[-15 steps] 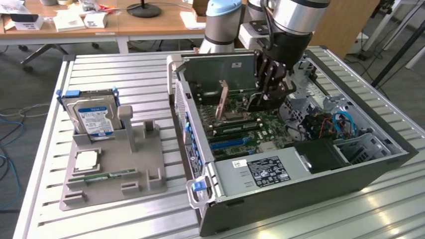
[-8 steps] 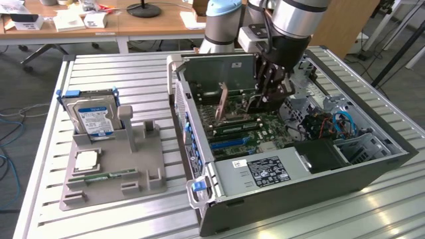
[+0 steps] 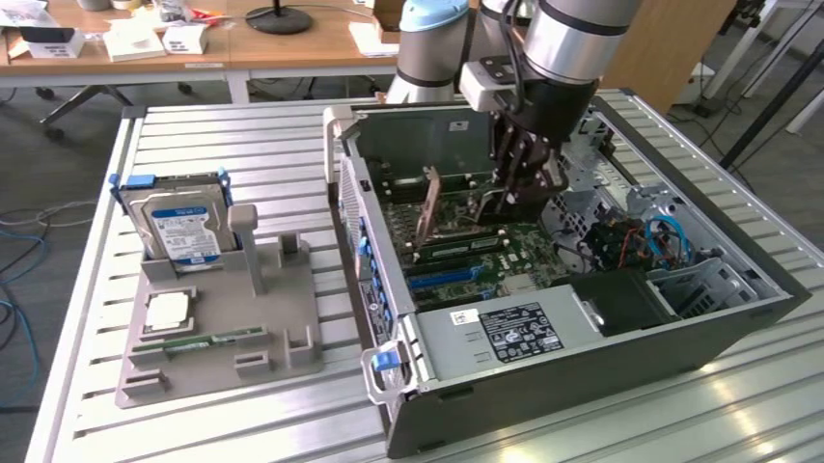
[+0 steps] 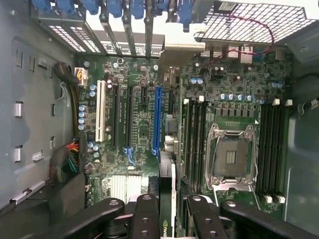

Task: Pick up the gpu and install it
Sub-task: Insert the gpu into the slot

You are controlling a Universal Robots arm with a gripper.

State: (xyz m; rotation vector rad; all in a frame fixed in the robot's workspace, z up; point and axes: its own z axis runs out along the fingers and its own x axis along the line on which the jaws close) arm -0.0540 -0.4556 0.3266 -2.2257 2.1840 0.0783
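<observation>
A: What's the gripper [image 3: 526,188] doing?
B: It's reaching down into the open case [image 3: 580,386], standing near vertical over the motherboard [image 4: 139,134]. The jaws are sitting partway closed and clamping the gpu [image 4: 167,199]. The fingers [image 4: 145,211] are pressing on it from either side.
A: Where's the gpu sitting exactly?
B: It's hanging edge-on over the board, running alongside the blue slot [image 4: 157,119]. It's just beside that slot, on the side facing the CPU socket [image 4: 230,157]. Its silver bracket [image 4: 182,52] is pointing at the rear wall, where the blue clips [image 4: 137,7] are lining up.
A: Seated?
B: Can't tell. The card's own edge is hiding the contact line, so I'm not calling it touching or apart.
A: Anything happening outside the case?
B: The hard drive [image 3: 187,227] is standing upright in the grey fixture [image 3: 219,318], at the exterior view's left and well apart from the case. The memory stick [image 3: 206,340] is standing on its long edge in the same fixture, nearer the camera than the drive. Fixture and case are both resting on the slatted table [image 3: 232,135].
</observation>
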